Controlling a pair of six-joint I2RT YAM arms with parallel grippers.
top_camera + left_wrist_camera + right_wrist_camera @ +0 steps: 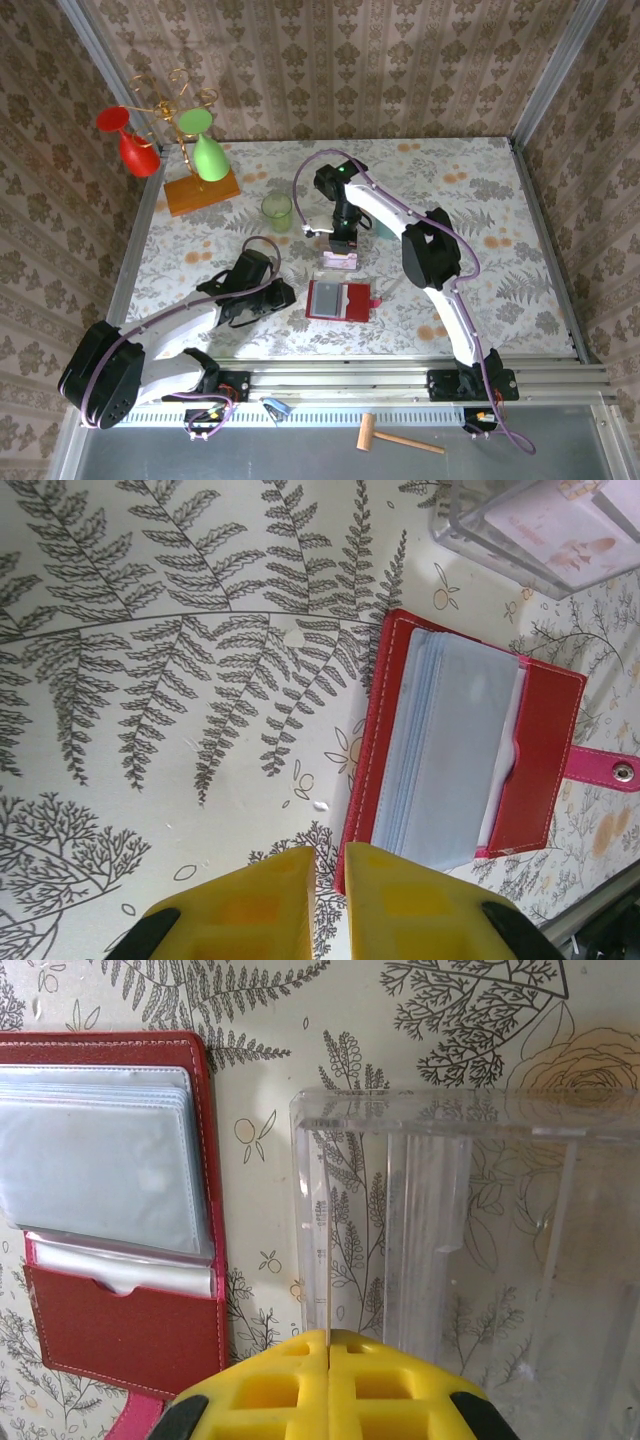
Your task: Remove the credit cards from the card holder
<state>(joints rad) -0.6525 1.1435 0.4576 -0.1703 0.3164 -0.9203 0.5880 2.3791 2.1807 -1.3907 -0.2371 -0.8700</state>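
The red card holder lies open on the table, its greyish clear pockets facing up and its tab toward the right. My left gripper sits at its left edge, jaws a narrow gap apart with only tablecloth between them. One yellow fingertip covers the holder's corner. My right gripper hovers behind the holder, shut on a pale credit card seen edge-on. That card stands inside a clear plastic box. Its pink-white face shows through the box wall.
An orange wooden base with a wire stand carrying red and green glasses stands at the back left. A green cup sits just left of the right arm's wrist. A wooden mallet lies below the front rail.
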